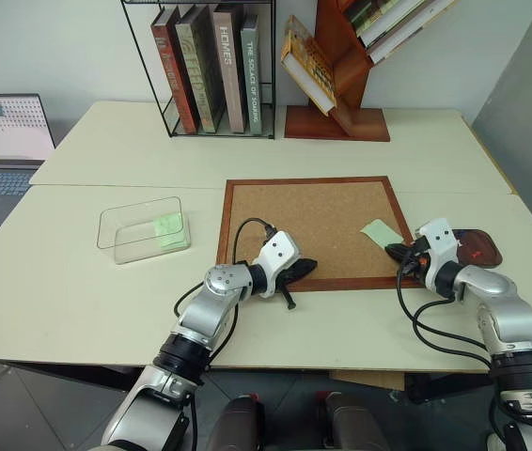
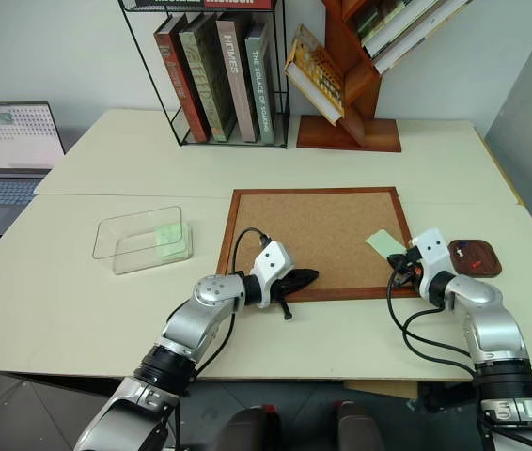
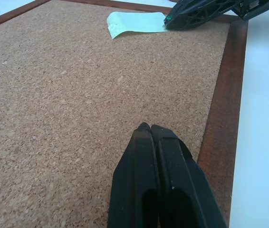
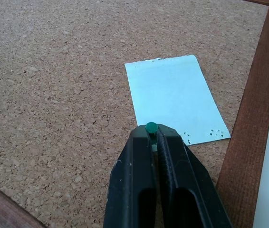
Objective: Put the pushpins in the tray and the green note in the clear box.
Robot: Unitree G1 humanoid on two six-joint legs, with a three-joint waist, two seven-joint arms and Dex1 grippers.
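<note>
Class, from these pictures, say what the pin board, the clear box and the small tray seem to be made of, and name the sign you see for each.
Pin board: cork, matte and speckled with a grainy look, in a reddish-brown frame that looks like wood.
Clear box: probably plastic, glossy; the table shows through its walls.
Tray: dark reddish-brown with a shine; lacquered wood or plastic, the look leaves it open.
</note>
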